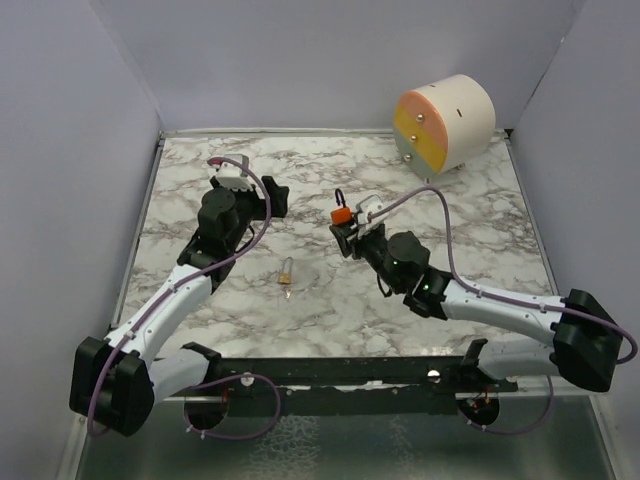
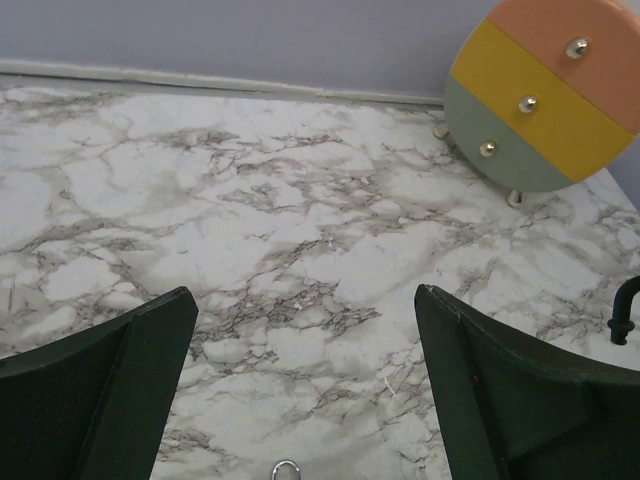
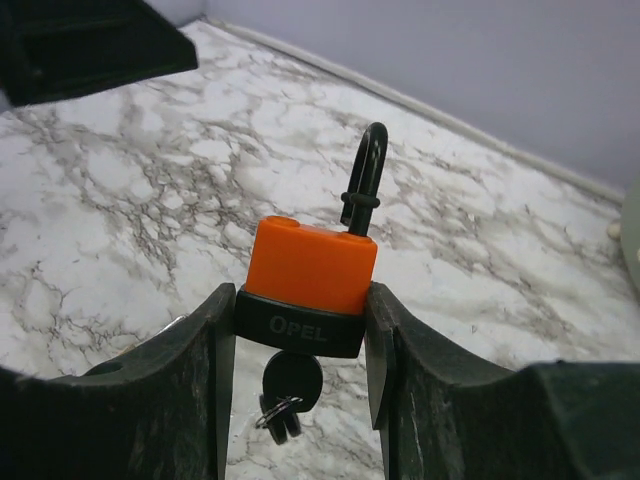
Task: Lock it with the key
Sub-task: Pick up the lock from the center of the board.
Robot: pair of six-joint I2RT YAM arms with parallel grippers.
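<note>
My right gripper point(image 1: 346, 228) is shut on an orange padlock point(image 3: 312, 265) with a black base marked OPEL, held above the table's middle. Its black shackle point(image 3: 365, 180) stands open, raised out of the body. A black key point(image 3: 293, 380) with a small ring sits in the keyhole underneath, hanging between my fingers. The padlock also shows in the top view point(image 1: 341, 214). My left gripper point(image 1: 274, 197) is open and empty, to the left of the padlock; in its wrist view point(image 2: 305, 300) marble and a small metal loop show between the jaws, and the shackle point(image 2: 625, 308) shows at the right edge.
A small brass padlock point(image 1: 287, 272) lies on the marble table point(image 1: 200, 180) nearer the front. A round drawer unit with pink, yellow and green fronts point(image 1: 445, 125) stands at the back right, also in the left wrist view point(image 2: 545, 95). Walls enclose the table.
</note>
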